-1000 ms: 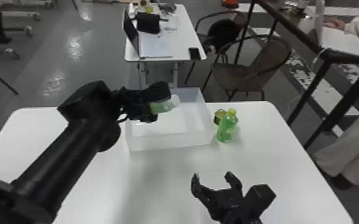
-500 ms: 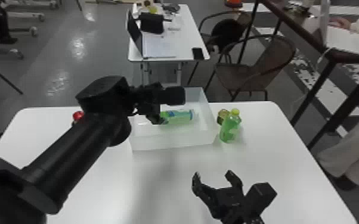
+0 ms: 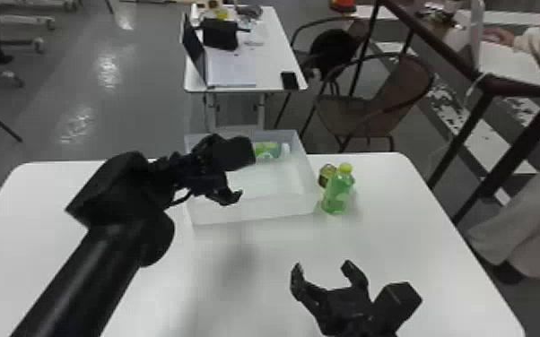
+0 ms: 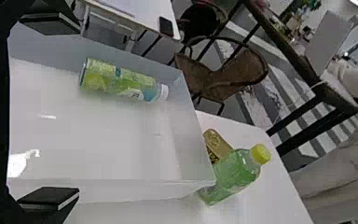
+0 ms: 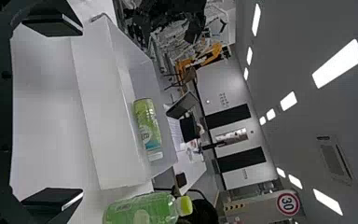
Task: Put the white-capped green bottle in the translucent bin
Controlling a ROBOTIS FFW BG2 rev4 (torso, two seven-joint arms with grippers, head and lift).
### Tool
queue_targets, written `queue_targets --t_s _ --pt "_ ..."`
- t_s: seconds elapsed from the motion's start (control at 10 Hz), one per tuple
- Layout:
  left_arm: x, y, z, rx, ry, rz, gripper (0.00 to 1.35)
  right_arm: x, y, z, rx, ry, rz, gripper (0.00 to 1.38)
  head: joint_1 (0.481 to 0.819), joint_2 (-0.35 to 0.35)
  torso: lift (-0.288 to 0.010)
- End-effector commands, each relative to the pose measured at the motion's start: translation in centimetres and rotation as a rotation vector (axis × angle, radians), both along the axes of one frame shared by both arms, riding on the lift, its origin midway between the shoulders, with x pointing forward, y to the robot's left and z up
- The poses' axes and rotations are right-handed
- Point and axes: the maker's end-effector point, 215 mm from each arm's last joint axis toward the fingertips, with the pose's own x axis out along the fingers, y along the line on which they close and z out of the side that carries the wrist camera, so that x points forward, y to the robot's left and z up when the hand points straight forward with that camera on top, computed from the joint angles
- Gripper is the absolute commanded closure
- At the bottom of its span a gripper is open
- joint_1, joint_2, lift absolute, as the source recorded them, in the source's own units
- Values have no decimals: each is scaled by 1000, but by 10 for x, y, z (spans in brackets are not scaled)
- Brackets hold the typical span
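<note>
- Left gripper (image 3: 243, 177), over the bin's near left part: fingers spread wide, nothing between them. Changed: a second ago it has the bottle in its grasp; now it is drawn back a little to the left, its load released.
- Translucent bin (image 3: 255, 214), on the white table (image 3: 417, 251): upright, holding the bottle.
- White-capped green bottle (image 3: 268, 150), inside the bin: on its side along the far wall, white cap (image 4: 164, 92) to the right. It lies beyond the left gripper's fingertips, clear of them. The placing looks complete; only lifting that arm clear seems to remain, with care for the bin wall.
- Right gripper (image 3: 324, 269), parked over the near table: fingers well apart, empty.
- Gold-brown item (image 3: 326, 175), outside the bin, behind the next entry.
- Yellow-capped green bottle (image 3: 337, 193), upright just beside the bin's right wall; not called for.
</note>
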Motion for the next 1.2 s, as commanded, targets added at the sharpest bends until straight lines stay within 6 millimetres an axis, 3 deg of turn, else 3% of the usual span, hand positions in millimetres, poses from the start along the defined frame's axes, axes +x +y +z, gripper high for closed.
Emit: queue_targets --t_s 0.0,0.1,0.4,0.6,0.8,0.9,1.1 --pt "-31 26 6 -156 -15 82 96 -6 -9 3 -11 -2 -20 82 695 -99 -27" --pt "-51 45 5 -231 -5 128 104 -9 -16 4 -24 -1 -34 84 695 -91 -27" --pt "-122 115 -25 -557 109 307 125 -11 -31 11 -61 -12 -57 82 695 -58 -27" --pt "-164 175 -28 -763 47 523 130 -26 -47 7 -90 6 -87 84 695 -7 -27" --pt "-212 232 -38 -860 -26 698 133 -47 -58 -1 -110 39 -113 84 695 55 -27" --pt "-239 253 -44 -883 -72 777 133 -51 -57 -2 -110 43 -113 84 695 75 -27" --pt "-270 268 -46 -914 -134 871 142 -59 -54 -2 -119 48 -116 82 695 154 -27"
